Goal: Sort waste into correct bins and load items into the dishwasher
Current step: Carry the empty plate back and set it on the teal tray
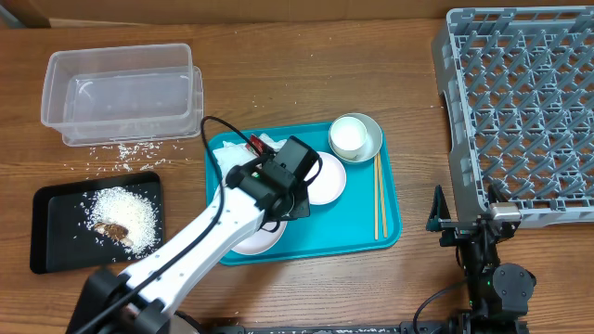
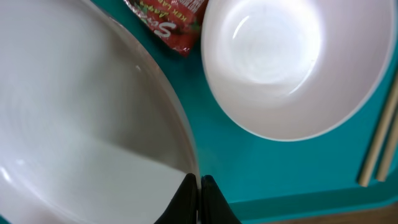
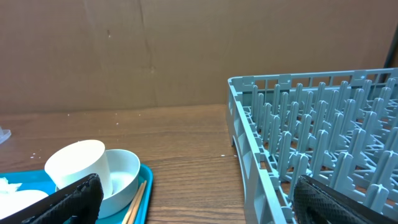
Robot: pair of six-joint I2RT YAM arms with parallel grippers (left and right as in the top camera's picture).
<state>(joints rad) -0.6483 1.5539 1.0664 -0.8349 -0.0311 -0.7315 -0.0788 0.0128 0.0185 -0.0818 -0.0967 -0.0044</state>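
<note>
Left gripper [image 2: 198, 196]: pinching the large white plate [image 2: 74, 118] at its rim, on the teal tray [image 2: 273, 168].
Right gripper [image 1: 462, 223]: spread wide, empty, right of the teal tray.

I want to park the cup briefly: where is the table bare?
Bare wood lies between the clear tub and dish rack, above the teal tray. The tray is crowded; the left gripper pinches the large plate there. Rice litters the wood below the tub.
</note>
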